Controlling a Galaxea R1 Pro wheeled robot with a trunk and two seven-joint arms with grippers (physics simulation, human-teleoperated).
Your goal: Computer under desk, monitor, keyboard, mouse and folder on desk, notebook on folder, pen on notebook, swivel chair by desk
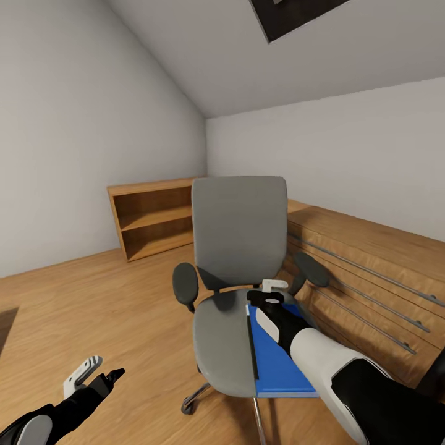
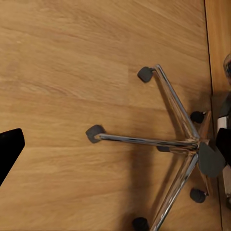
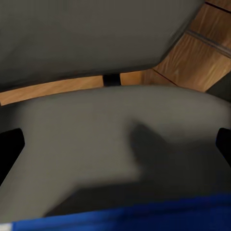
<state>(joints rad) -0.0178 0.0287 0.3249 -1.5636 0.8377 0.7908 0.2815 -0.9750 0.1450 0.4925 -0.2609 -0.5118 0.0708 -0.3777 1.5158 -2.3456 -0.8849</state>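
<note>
Grey swivel chair seat [image 3: 96, 144] close below camera, backrest [image 3: 82, 33] rising behind. Blue folder [image 3: 144, 214] edge lying on seat. Dark fingertips [image 3: 10, 147] spread wide at both edges. Wooden drawer fronts [image 3: 197, 57] beyond.

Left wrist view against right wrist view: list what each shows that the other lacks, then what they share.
Left wrist view: the swivel chair's chrome base with dark casters, seen from above on the wood floor.

Right wrist view: the grey seat, the backrest, and an edge of the blue folder on the seat.

Both: parts of the same chair, plus wood surfaces.
</note>
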